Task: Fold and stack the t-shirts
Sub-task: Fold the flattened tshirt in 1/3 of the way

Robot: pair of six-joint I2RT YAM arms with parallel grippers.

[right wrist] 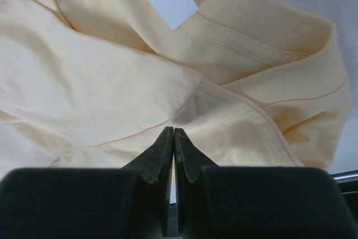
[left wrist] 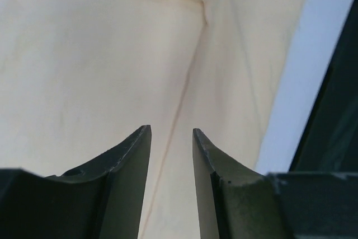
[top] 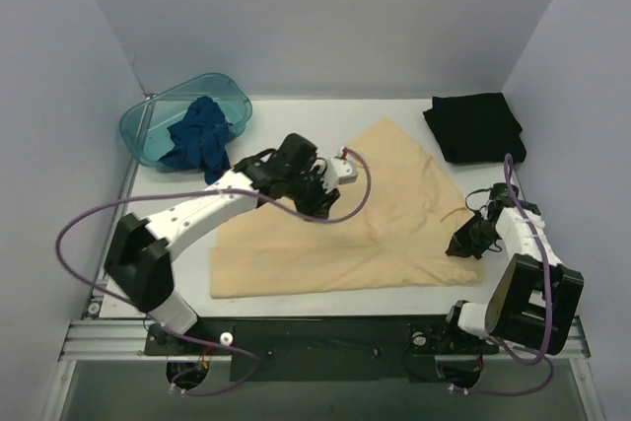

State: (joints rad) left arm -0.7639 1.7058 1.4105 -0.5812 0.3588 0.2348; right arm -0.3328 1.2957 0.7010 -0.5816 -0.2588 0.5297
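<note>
Top external view: the white tabletop is mostly taken up by the pale yellow-tan t-shirt, spread flat in the middle. Its long axis runs left to right along the near edge, and one corner pokes toward the far side. Can't tell from up there which end is the neck.

The teal basin is at the far left. The black t-shirt sits folded at the far right, just apart from the yellow one. The dark blue t-shirt is crumpled in the basin, spilling over its near rim.

The left end effector is over the middle of the yellow shirt, jaws slightly apart with nothing between them. The right end effector is at the shirt's right edge with its jaws pressed together. Bunched seams lie right at the tips, but I can't tell if any cloth is pinched.
</note>
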